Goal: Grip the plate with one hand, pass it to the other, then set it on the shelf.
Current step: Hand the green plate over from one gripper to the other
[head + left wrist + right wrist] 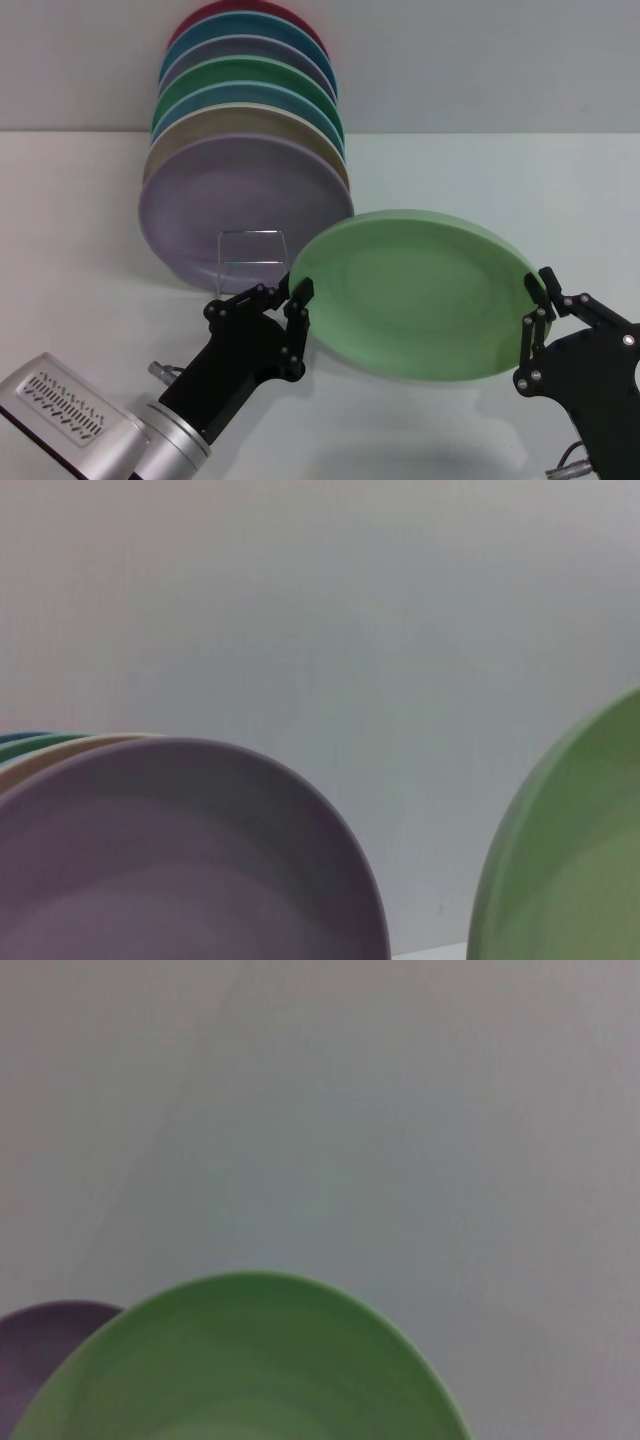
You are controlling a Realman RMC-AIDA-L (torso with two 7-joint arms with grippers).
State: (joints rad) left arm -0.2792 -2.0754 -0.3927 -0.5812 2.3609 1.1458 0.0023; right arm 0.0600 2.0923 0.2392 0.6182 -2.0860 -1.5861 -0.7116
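The light mint-green plate (415, 295) hangs tilted above the table, its face toward me. My left gripper (301, 295) is closing its fingertips on the plate's left rim. On the opposite rim, my right gripper (544, 292) pinches it. The plate also shows as an edge in the left wrist view (570, 860) and as its upper part in the right wrist view (250, 1360). The shelf (250, 258), a thin chrome wire rack, stands just behind and left of the plate, its looped front showing before the lilac plate (215, 195).
Several plates stand on edge in a row behind the rack's front loop, lilac foremost, then beige, blue, darker green (250, 75) and more behind. A white wall rises behind them. White tabletop (480, 170) lies to the right.
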